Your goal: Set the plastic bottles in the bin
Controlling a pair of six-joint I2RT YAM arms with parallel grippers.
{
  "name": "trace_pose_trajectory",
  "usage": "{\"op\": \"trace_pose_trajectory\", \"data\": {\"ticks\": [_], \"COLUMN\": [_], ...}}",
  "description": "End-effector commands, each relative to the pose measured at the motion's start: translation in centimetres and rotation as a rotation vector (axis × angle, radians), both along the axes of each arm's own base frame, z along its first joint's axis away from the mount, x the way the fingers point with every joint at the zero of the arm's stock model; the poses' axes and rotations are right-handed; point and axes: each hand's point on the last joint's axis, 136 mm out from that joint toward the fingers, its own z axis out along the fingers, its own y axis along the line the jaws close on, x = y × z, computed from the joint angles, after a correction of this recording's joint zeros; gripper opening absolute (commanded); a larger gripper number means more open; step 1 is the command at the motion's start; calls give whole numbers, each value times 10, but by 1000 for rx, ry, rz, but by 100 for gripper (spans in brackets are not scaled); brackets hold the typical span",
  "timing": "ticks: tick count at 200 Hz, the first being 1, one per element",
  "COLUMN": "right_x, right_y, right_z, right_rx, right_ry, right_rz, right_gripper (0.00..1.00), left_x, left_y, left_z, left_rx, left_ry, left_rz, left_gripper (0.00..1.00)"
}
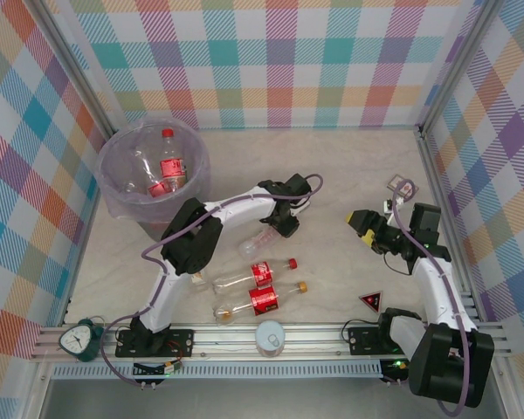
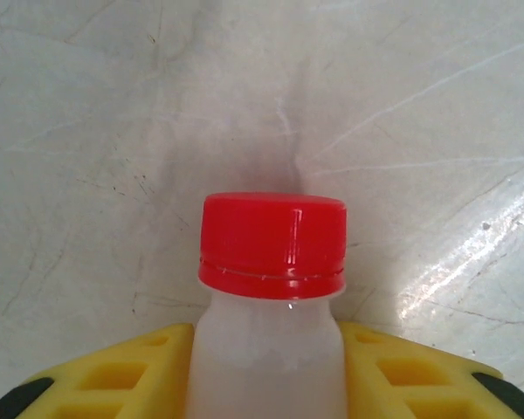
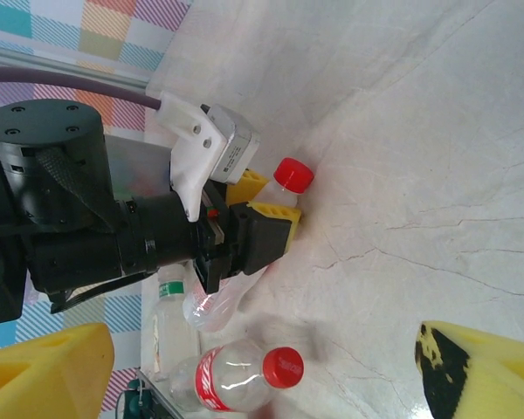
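Note:
My left gripper [image 1: 286,227] is shut on the neck of a clear plastic bottle [image 1: 261,240] lying on the table. In the left wrist view its yellow fingers [image 2: 148,371] press both sides of the neck just below the red cap [image 2: 273,240]. Two more labelled bottles lie nearer the arm bases, one red-capped [image 1: 255,275], one yellow-capped [image 1: 258,301]. The pale-purple bin [image 1: 122,188] stands at the back left with bottles [image 1: 168,166] inside. My right gripper [image 1: 365,225] hovers open at the right, facing the held bottle [image 3: 223,301], nothing between its fingers [image 3: 485,367].
A green alarm clock [image 1: 80,339] and a white round can [image 1: 270,338] sit by the front rail. A red triangle [image 1: 371,302] and a small square card [image 1: 403,186] lie on the right. Another clear bottle with a green label [image 3: 168,319] lies beside the left arm.

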Motion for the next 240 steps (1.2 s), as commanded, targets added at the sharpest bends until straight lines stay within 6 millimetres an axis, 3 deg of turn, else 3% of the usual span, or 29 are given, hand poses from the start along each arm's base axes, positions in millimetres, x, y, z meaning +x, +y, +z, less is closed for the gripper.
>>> {"op": "trace_pose_trajectory", "data": {"ticks": [1,37,90,127,157,211,240], "right_x": [7,11,12,17,19,21,28], "right_y": [-1,-3,-4,-6,-8,-10,-12], "right_z": [16,20,9,9,11,11,19], "right_rx": [20,15,24,24,20,8,8], "right_ry": [-30,-37,4,18,15,17,-9], "right_rz": [11,2,-13,-19,-41,-41,-49], "right_gripper": [89,89,89,89,89,89,89], "left_x": [16,39,62,80,89,97,97], "left_y": [-8,-16,-32,-44,-47,-5,38], "left_z": [12,52,134,211,286,424,476], "left_rx": [-20,-49,-153,-288,-446,-914,-1107], "left_ry": [-52,-164,-330,-489,-620,-792,-860], "left_rz": [-26,-47,-59,-12,53,256,343], "left_gripper": [40,37,35,29,28,20,13]}}
